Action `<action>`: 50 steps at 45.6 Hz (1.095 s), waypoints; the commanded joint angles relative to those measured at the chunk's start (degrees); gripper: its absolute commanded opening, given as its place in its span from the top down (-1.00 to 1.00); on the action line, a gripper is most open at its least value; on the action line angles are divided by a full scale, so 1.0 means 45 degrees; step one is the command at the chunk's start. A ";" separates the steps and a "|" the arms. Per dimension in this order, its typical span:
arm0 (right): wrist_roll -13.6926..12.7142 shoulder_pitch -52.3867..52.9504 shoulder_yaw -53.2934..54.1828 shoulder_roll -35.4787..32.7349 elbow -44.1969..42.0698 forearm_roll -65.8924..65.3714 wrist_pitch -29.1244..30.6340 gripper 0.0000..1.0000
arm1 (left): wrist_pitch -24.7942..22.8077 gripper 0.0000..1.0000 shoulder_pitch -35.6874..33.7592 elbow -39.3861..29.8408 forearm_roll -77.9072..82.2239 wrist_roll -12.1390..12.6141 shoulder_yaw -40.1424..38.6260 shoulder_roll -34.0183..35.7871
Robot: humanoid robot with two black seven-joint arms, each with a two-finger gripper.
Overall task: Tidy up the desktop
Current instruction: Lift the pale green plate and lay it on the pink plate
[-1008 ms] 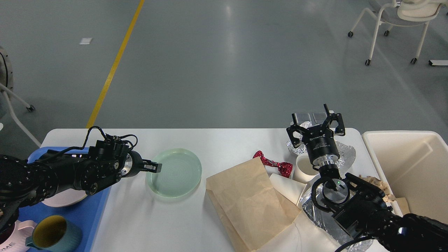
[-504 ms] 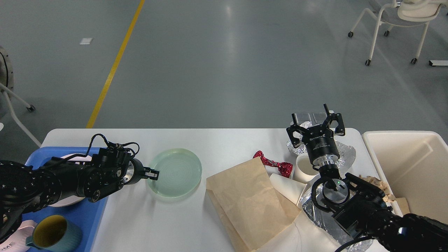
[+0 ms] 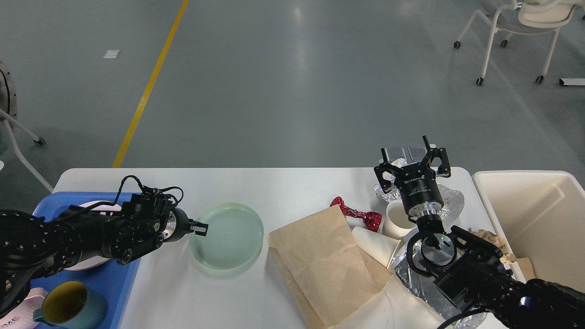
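Observation:
The white desktop (image 3: 283,187) spans the lower view. A pale green round plate (image 3: 228,237) lies on it left of centre. My left gripper (image 3: 200,227) reaches in from the left and is shut on the plate's left rim. My right gripper (image 3: 413,161) points up at the right, fingers spread and empty, above a white paper cup (image 3: 396,220) and crumpled foil (image 3: 450,201). A brown paper bag (image 3: 324,265) and a red foil wrapper (image 3: 358,214) lie in the middle right.
A blue tray (image 3: 105,283) at the left edge holds a white plate (image 3: 82,265) and a teal mug (image 3: 68,305). A cream bin (image 3: 539,214) stands off the right end. More foil and paper lie under my right arm. A chair (image 3: 525,27) stands far back right.
My left gripper dropped to the plate's left rim and closed on it. The plate then shifted a little toward me. The right arm has not moved.

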 commanded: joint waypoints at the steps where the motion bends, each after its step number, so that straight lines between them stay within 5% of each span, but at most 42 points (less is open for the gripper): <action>1: -0.0003 0.0000 0.0019 0.0000 0.0000 -0.0011 0.0000 -1.00 | -0.0046 0.99 -0.0008 -0.0018 0.0039 -0.0096 -0.0020 -0.0012; 17: -0.0003 0.0000 0.0000 0.0000 0.0000 -0.0011 0.0000 -1.00 | -0.0769 1.00 -0.0886 -0.1832 -0.0331 -0.0097 -0.0508 0.0806; 30: -0.0003 0.0000 0.0000 0.0000 0.0000 -0.0011 0.0000 -1.00 | -0.1041 1.00 -0.3229 -0.8705 -0.0390 0.0196 -0.0547 0.6155; 38: -0.0003 0.0000 0.0000 0.0000 -0.0020 0.0009 0.0000 -1.00 | -0.4787 1.00 -0.6686 -1.0019 -0.0410 -0.0174 -0.1775 0.9633; 45: -0.0003 0.0000 0.0000 0.0000 -0.0020 -0.0011 0.0000 -1.00 | -0.7797 1.00 -0.7313 -0.9667 -0.0351 -0.0253 -0.4118 1.1412; 50: -0.0003 0.0000 0.0000 0.0000 -0.0020 -0.0011 0.0000 -1.00 | -0.8814 1.00 -0.7333 -0.9296 -0.0273 -0.0234 -0.5331 1.1785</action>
